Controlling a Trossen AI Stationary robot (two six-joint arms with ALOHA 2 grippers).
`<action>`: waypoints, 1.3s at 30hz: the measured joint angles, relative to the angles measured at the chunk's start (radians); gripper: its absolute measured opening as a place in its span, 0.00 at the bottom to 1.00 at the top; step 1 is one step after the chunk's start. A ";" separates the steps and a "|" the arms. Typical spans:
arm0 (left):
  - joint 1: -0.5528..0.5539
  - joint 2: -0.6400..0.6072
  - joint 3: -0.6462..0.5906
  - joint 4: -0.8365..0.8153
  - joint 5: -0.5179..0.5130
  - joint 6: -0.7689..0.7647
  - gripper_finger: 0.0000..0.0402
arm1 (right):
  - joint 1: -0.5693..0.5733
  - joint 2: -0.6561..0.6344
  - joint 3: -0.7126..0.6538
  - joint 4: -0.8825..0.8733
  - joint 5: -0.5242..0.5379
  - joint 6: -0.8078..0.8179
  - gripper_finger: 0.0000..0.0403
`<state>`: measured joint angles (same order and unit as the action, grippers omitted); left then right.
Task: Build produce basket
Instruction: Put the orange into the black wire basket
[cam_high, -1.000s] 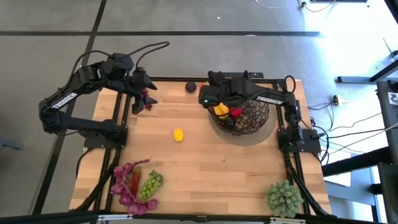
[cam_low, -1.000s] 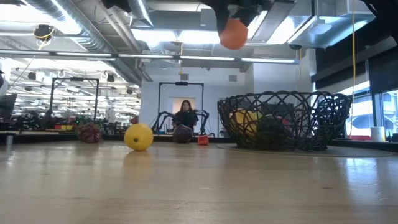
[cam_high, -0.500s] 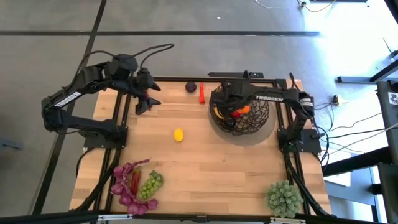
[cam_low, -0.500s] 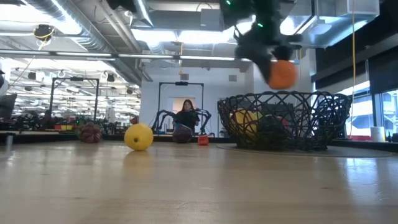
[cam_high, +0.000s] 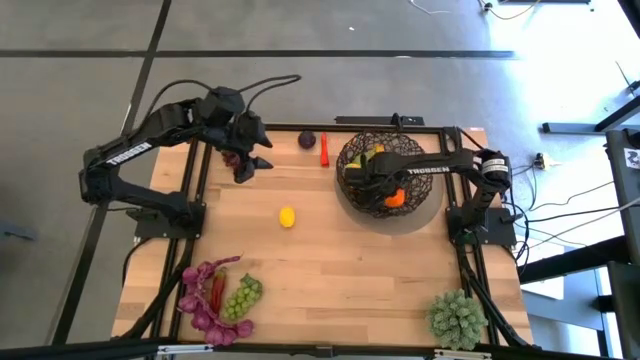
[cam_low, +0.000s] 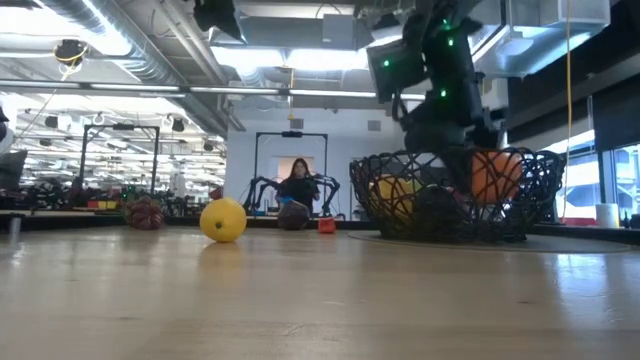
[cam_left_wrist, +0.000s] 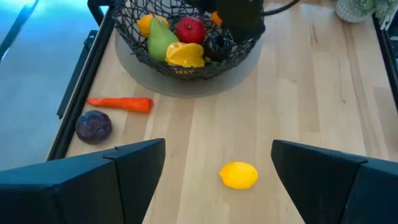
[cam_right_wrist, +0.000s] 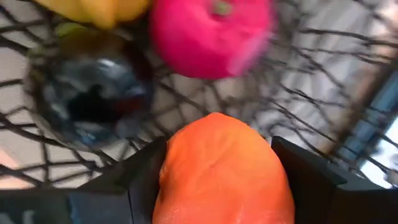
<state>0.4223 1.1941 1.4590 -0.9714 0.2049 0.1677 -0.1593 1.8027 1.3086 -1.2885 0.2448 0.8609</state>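
Note:
The dark open-weave basket (cam_high: 352, 160) stands at the table's far right on a grey round mat; it also shows in the low view (cam_low: 520, 205) and the left wrist view (cam_left_wrist: 140, 53). In it lie a red apple (cam_right_wrist: 208, 34), a dark round fruit (cam_right_wrist: 93, 93) and yellow and green fruits (cam_left_wrist: 171, 46). My right gripper (cam_high: 385, 190) reaches down into the basket, shut on an orange (cam_right_wrist: 221, 174). My left gripper (cam_high: 255, 160) hangs open and empty over the table's far left. A lemon (cam_high: 287, 216) lies on the table's middle. My right gripper pinches the orange by its two opposite sides (cam_right_wrist: 171, 180) between its two fingers (cam_right_wrist: 140, 186). The fingers come from above, pointing down into the basket. The orange (cam_low: 495, 175) sits below the basket's rim; whether it rests on anything, I cannot tell.
A dark purple round vegetable (cam_high: 307, 140) and an orange-red long vegetable (cam_high: 324, 148) lie at the far edge, left of the basket. A string of purple onions, a red chilli (cam_high: 218, 290) and green grapes (cam_high: 242, 296) lie near left. A spiky pale green plant ball (cam_high: 456, 318) sits near right.
My right gripper has carried the orange from over the basket's left rim across toward the table's right edge and down into the basket, still shut on it. My left gripper has drifted a little toward the table's right edge, staying open.

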 joint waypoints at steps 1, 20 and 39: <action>0.000 -0.002 0.000 0.007 0.000 0.000 0.70 | 0.000 0.000 -0.017 0.036 -0.018 -0.006 0.61; 0.000 -0.001 0.001 0.045 0.002 -0.003 0.70 | -0.002 0.002 -0.077 0.161 -0.048 -0.092 0.70; 0.000 -0.001 0.001 0.045 0.002 -0.005 0.70 | -0.002 0.002 -0.075 0.172 -0.068 -0.078 0.72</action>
<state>0.4221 1.1927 1.4597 -0.9264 0.2070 0.1632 -0.1608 1.8042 1.2339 -1.1163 0.1772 0.7826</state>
